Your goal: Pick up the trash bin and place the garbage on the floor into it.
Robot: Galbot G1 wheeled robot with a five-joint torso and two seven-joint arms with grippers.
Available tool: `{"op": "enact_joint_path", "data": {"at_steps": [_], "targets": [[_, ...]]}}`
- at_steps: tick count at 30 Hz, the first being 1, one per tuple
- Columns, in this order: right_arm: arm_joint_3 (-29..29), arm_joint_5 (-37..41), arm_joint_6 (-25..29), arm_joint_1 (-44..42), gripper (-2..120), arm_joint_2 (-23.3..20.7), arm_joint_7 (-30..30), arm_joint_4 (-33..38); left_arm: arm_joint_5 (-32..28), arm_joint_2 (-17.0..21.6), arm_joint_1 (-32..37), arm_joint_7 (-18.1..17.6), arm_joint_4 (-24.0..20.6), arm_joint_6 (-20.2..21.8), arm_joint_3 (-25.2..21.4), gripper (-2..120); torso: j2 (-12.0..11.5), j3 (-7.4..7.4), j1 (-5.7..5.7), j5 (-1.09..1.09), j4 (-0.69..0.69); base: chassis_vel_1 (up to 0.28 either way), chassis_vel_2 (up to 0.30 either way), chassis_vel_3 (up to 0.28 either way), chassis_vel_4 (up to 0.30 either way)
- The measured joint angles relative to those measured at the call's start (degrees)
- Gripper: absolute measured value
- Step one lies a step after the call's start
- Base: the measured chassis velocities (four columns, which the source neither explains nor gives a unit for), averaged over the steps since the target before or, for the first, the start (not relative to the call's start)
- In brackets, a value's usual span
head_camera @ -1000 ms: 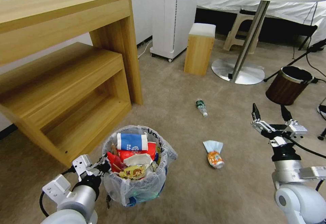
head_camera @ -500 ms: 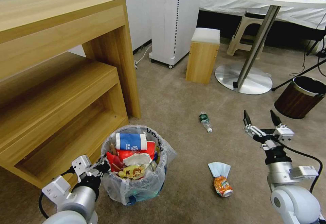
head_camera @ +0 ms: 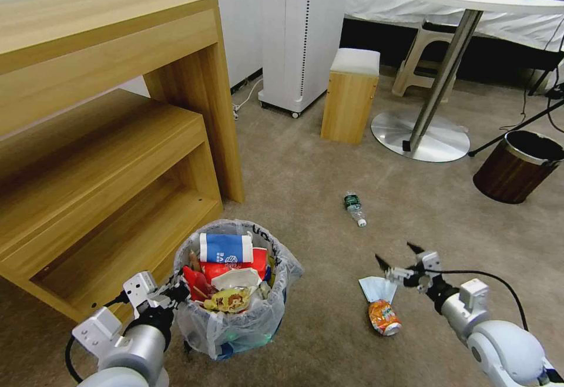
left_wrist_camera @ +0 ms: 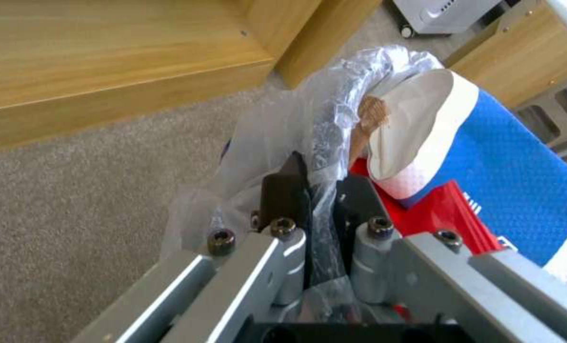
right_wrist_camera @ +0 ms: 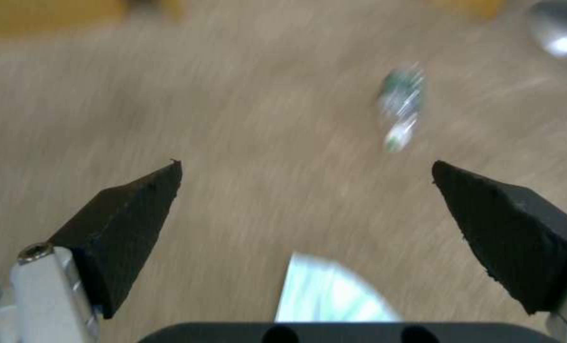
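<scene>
The trash bin is held up off the floor at my front left, just right of the wooden shelf unit, my left gripper on its near-left rim. My right gripper hangs above the wrapper, a small can nearer me. The bottle lies farther ahead, before the stool.

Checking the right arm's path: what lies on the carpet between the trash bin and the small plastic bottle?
Bare carpet in the head view: nothing lies between the trash bin and the small plastic bottle.
</scene>
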Motion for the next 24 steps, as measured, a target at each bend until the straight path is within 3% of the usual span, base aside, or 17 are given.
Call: {"op": "enact_joint_path", "data": {"at_steps": [2, 3, 4, 6, 7, 10, 15, 24], "targets": [[0.0, -5.0, 0.1, 0.0, 100, -0.7, -8.0, -3.2, 0.0, -0.1, 0.0, 0.0, 0.0, -0.2, -0.1, 3, 0.0, 0.0, 0.0, 0.0, -0.01, 0.0, 0.0, 0.0, 0.0], [0.0, -5.0, 0.1, 0.0, 100, -0.7, -8.0, -3.2, 0.0, -0.1, 0.0, 0.0, 0.0, -0.2, -0.1, 3, 0.0, 0.0, 0.0, 0.0, -0.01, 0.0, 0.0, 0.0, 0.0], [0.3, -9.0, 5.1, 0.2, 100, -1.2, -19.3, -6.6, 0.4, -0.5, -0.1, 0.0, 0.0, -0.2, 0.3, 3, 0.0, 0.0, 0.0, 0.02, -0.01, 0.0, 0.0, 0.0, 0.0], [1.8, -14.1, 11.1, 1.2, 100, -1.5, -34.9, -9.8, 1.0, -0.8, -0.5, 0.0, 0.0, -0.3, 1.0, 3, 0.0, 0.0, 0.0, 0.0, -0.01, 0.0, 0.0, 0.0, 0.0], [1.8, -14.1, 11.1, 1.2, 100, -1.5, -34.9, -9.8, 1.0, -0.8, -0.5, 0.0, 0.0, -0.3, 1.0, 3, 0.0, 0.0, 0.0, 0.0, -0.01, 0.0, 0.0, 0.0, 0.0], [3.0, -19.9, 14.6, 2.5, 100, -2.1, -45.0, -12.2, 1.6, -1.1, -0.9, 0.0, 0.0, -0.3, 1.4, 3, 0.0, 0.0, 0.0, 0.0, -0.01, 0.0, 0.0, 0.0, 0.0], [4.3, -27.4, 17.6, 5.2, 100, -2.8, -52.1, -16.3, 1.7, -1.3, -1.2, 0.0, 0.0, -0.4, 1.4, 3, 0.0, 0.01, 0.0, 0.01, -0.01, 0.0, 0.0, 0.0, 0.0], [6.1, -35.4, 19.4, 10.1, 100, -3.0, -53.3, -23.5, 1.4, -1.5, -1.2, 0.0, 0.0, -1.0, 1.0, 3, 0.0, 0.01, 0.0, 0.01, -0.01, 0.0, 0.0, 0.0, 0.0]]}}
